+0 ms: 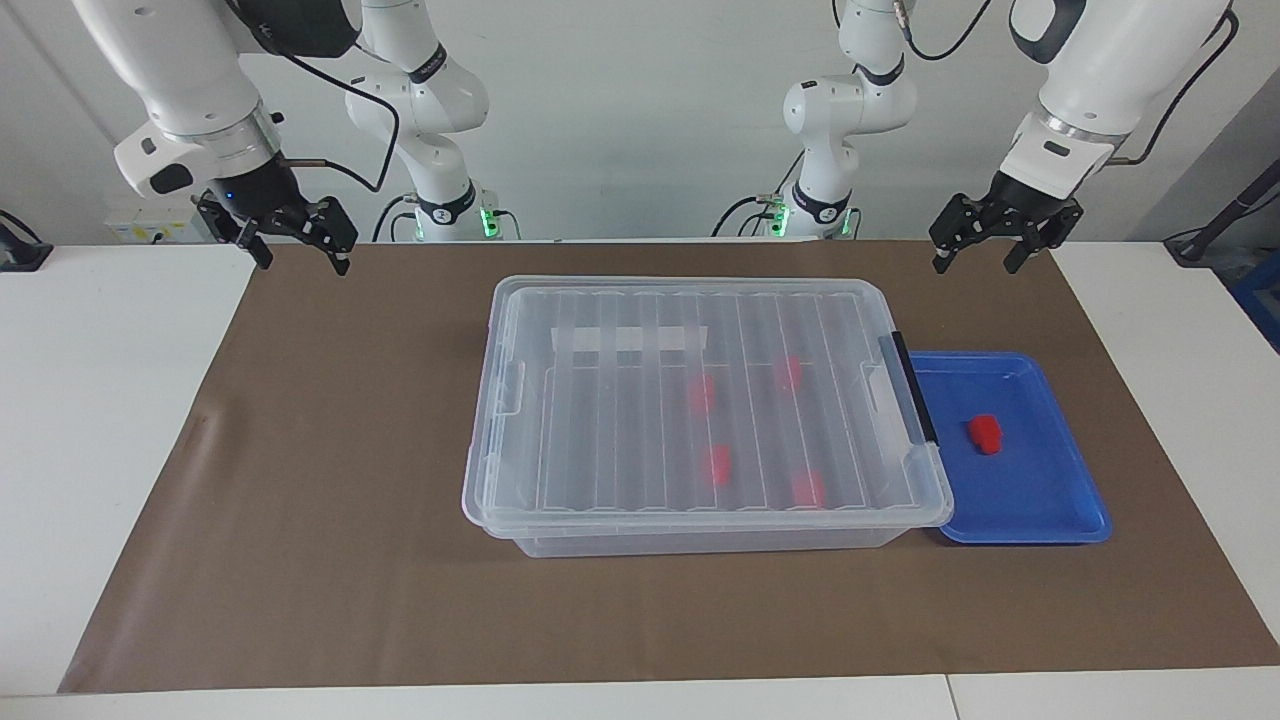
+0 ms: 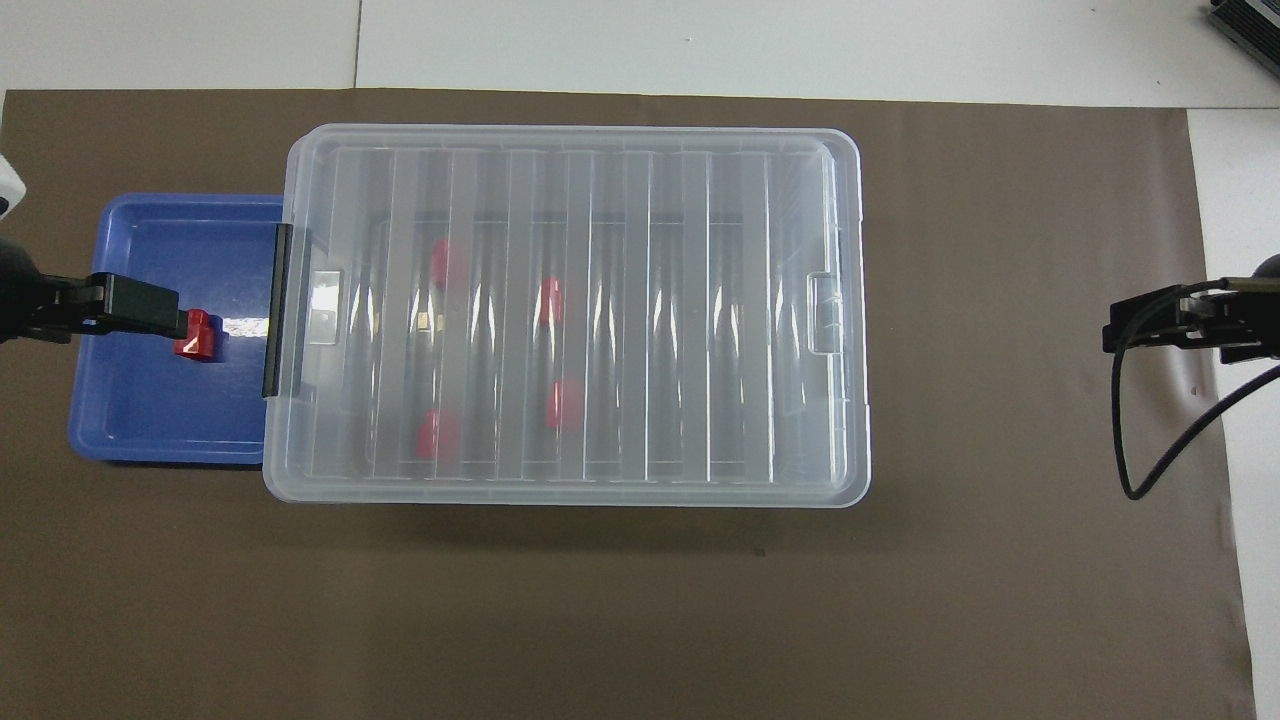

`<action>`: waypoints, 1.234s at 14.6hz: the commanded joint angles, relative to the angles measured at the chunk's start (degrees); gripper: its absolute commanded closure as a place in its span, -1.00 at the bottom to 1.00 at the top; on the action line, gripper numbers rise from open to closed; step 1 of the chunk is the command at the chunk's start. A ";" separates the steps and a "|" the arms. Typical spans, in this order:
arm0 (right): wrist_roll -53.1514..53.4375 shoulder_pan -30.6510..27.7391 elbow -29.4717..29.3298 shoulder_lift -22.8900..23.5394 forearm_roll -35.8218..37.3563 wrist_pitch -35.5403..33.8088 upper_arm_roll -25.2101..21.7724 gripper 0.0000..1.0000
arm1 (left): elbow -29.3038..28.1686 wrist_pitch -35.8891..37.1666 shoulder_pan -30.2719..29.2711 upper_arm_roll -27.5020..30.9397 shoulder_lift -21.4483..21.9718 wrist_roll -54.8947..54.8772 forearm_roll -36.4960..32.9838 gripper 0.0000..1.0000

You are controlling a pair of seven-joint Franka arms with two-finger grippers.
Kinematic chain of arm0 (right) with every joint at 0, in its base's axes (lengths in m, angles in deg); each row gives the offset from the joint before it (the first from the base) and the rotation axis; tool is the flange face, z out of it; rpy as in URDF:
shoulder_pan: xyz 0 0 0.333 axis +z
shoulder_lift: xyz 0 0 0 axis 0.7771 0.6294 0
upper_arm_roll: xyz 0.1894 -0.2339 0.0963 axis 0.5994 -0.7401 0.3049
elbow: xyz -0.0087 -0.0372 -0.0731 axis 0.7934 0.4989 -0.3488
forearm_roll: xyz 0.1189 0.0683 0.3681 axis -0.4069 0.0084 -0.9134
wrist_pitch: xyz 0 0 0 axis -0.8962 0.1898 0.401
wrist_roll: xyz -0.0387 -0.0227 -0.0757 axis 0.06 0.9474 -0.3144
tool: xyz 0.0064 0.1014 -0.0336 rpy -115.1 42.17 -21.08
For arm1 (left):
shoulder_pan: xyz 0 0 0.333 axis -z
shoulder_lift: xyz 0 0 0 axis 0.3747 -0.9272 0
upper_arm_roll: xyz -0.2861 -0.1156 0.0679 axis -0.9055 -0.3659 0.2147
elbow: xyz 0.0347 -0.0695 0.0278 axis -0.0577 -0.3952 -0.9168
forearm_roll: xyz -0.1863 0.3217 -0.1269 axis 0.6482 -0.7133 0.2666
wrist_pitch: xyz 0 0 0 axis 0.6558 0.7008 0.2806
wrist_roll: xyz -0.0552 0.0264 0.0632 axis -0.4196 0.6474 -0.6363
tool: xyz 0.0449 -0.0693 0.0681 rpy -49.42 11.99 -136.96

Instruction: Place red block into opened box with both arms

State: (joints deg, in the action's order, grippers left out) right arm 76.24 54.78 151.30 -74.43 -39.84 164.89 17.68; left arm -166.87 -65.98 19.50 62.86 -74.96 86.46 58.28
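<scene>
On the table lies a brown mat (image 1: 330, 500), and in its middle sits the box (image 1: 700, 530), the biggest thing, with its lid (image 1: 640, 440) shut on top. So the box has to be opened before anything can go in, which may be why two arms are needed: one to lift the lid, one to carry. Through the clear lid I count four red blocks (image 1: 702, 394) inside. Beside the box, toward the left arm's end, is one blue tray (image 1: 1050, 500), touching the box's end with the black handle (image 1: 912, 385). One red block (image 1: 985, 434) lies alone on that tray, so it is the one to move. The two arms are up high, the right one just starting to move. The left gripper (image 1: 985, 258) hangs over the mat's edge near the tray, close to its job, fingers apart and empty. The right gripper (image 1: 297, 252) hangs over the mat's other end, also spread wide and holding nothing.
</scene>
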 commanded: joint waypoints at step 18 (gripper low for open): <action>7.62 12.73 10.58 10.79 -3.05 26.90 0.38 -1.00 | -2.03 -1.44 -0.48 0.38 1.67 -0.68 0.60 -1.00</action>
State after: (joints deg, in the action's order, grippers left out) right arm 83.26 67.46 160.27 -63.36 -42.08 189.91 18.19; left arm -166.87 -66.05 19.47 63.05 -74.96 86.47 58.28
